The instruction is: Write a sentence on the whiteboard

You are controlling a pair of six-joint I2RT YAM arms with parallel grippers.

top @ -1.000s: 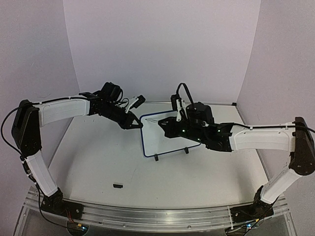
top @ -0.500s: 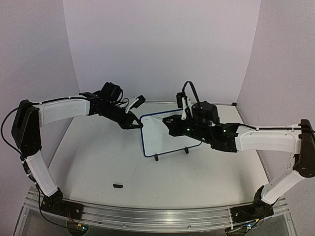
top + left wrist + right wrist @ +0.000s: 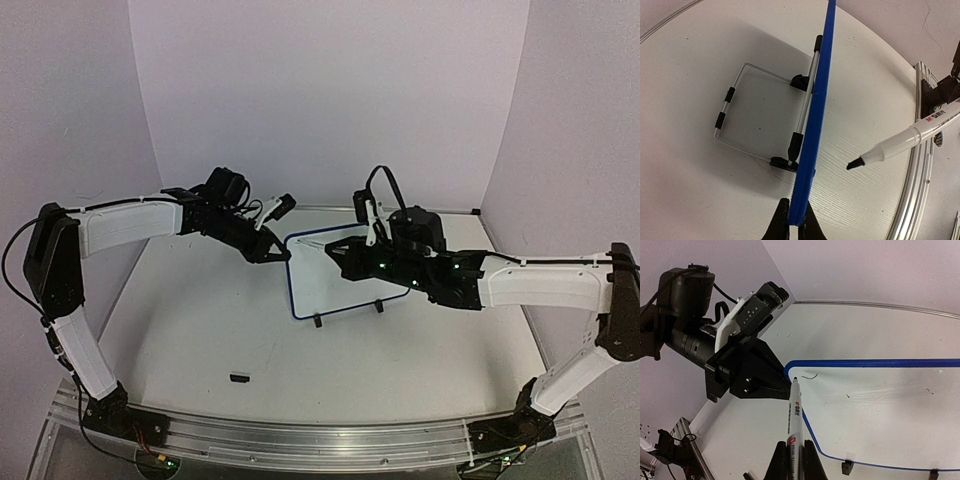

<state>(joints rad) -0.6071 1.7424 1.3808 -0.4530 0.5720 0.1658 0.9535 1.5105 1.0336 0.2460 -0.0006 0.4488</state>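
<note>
The whiteboard [image 3: 335, 285], white with a blue rim, stands tilted on two black feet at mid table. My left gripper [image 3: 276, 254] is shut on its upper left corner; in the left wrist view the jaws [image 3: 794, 222] pinch the blue rim [image 3: 816, 115] edge-on. My right gripper [image 3: 350, 256] is shut on a black-and-white marker [image 3: 794, 415]. The marker's tip [image 3: 795, 378] is by the board's top left corner, and the left wrist view shows a gap between the tip [image 3: 856, 163] and the board. Of the sentence, only one short curved black stroke [image 3: 811, 376] shows on the whiteboard [image 3: 880, 410].
A wire stand [image 3: 765, 120] props the board from behind. A small black cap [image 3: 238, 378] lies on the table near the front left. Walls close the table at the back and sides. A metal rail [image 3: 300, 440] runs along the near edge.
My right gripper, with the marker in it, has shifted a little right and back over the board, and the tip now points at the top left corner. My left arm has not moved.
</note>
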